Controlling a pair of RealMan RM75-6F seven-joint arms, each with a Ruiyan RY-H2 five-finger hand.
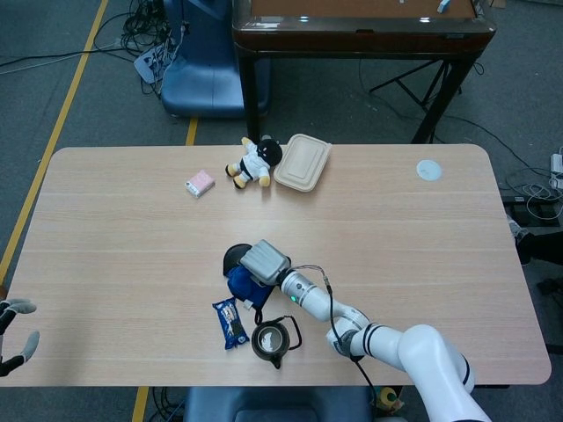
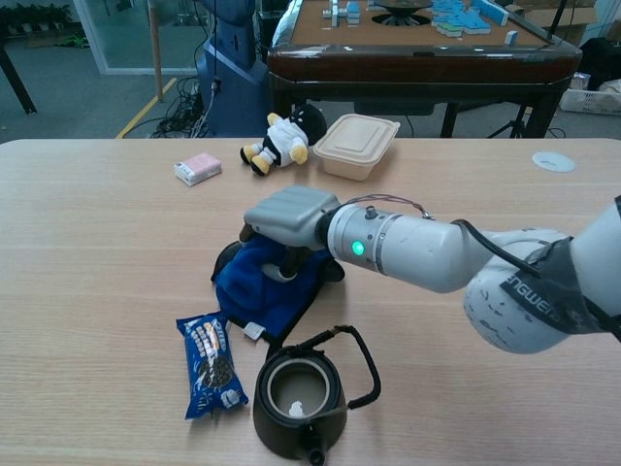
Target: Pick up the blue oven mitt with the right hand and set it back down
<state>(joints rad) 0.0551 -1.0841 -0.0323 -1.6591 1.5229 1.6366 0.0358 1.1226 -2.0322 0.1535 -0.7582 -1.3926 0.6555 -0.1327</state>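
Note:
The blue oven mitt hangs crumpled under my right hand, whose dark fingers grip its upper part. Its lower edge with a white tag lies close to the tabletop, just above the black teapot; I cannot tell whether it touches the table. In the head view the mitt shows just below and left of the right hand, at the table's front middle. My left hand sits at the far lower left, over the table's corner, fingers apart and holding nothing.
A black teapot and a blue cookie packet lie right in front of the mitt. Toward the back are a plush toy, a beige takeout box, a pink packet and a white disc.

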